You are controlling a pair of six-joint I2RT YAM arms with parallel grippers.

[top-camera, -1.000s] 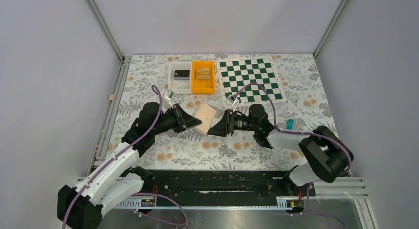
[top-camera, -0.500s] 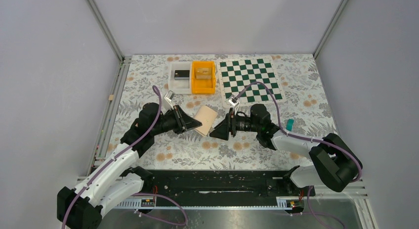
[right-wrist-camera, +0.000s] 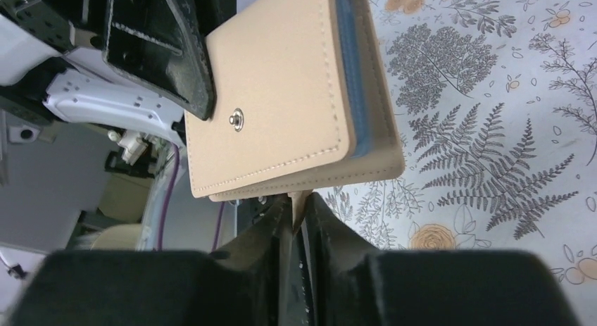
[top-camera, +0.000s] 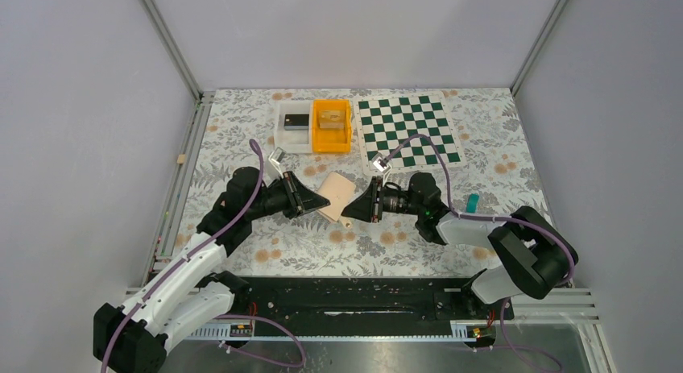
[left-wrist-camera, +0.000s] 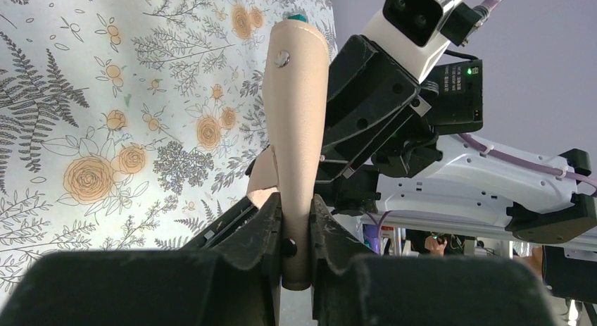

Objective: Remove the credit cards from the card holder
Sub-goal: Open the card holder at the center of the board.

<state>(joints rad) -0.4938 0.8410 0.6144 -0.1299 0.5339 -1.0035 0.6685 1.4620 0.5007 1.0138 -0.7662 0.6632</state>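
The card holder point(top-camera: 337, 189) is a tan folded wallet held off the table between the two arms. My left gripper point(top-camera: 320, 202) is shut on its near edge; in the left wrist view the holder point(left-wrist-camera: 296, 122) rises edge-on from the left gripper point(left-wrist-camera: 296, 224). In the right wrist view the holder point(right-wrist-camera: 281, 93) shows a metal snap and a blue inner edge. My right gripper point(right-wrist-camera: 297, 208) is closing on a thin tan strap point(right-wrist-camera: 301, 198) hanging from the holder's lower edge. From above, the right gripper point(top-camera: 349, 213) sits at the holder's right corner. The credit cards are hidden.
A white tray point(top-camera: 279, 128) holding a dark object and an orange bin point(top-camera: 349, 130) stand at the back. A green-and-white chessboard point(top-camera: 407, 130) lies at the back right. A small teal item point(top-camera: 472, 201) rests beside the right arm.
The right gripper, open half a second ago, stayed at the holder's lower corner and is closing on its strap. The left gripper has kept its hold.
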